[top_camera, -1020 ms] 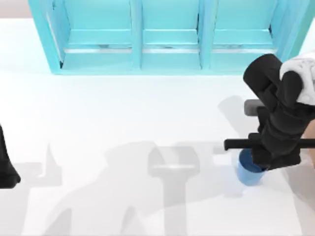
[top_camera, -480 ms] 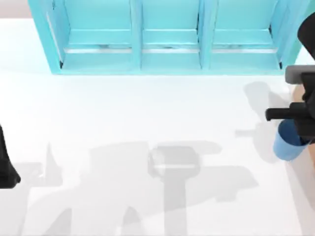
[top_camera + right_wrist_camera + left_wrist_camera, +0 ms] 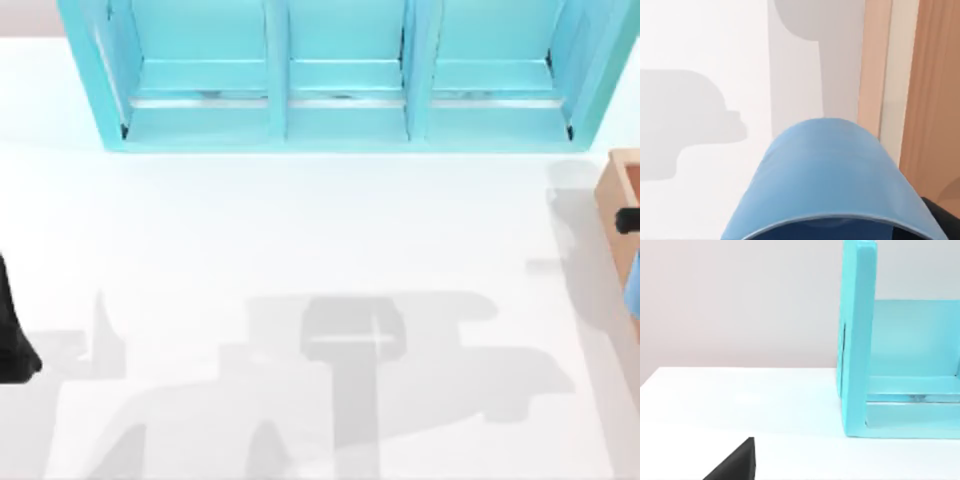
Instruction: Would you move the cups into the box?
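We found a dark finger (image 3: 939, 221) of the right gripper (image 3: 630, 220) pressed against the side of the blue cup (image 3: 825, 170), and recorded the gripper as closed on that cup; the opposite finger was hidden behind the cup wall. In the right wrist view the cup's open mouth faced the camera and its tapered body pointed away over the white table (image 3: 300, 230). The cup sat just beside the outer wall of the box (image 3: 618, 185), with its far end overlapping that wall's edge in the picture. We could not establish whether the cup hung clear of the table or whether any part of it had crossed the rim. In the top view a sliver of the cup showed at the table's right edge, just beside the box's tan wall, with a dark piece of the right arm over the box. The turquoise shelf unit (image 3: 340, 80) stood along the far side of the table, well apart from the cup. The left arm (image 3: 12, 330) was parked at the table's left edge, near the shelf unit's end panel as seen from its wrist.
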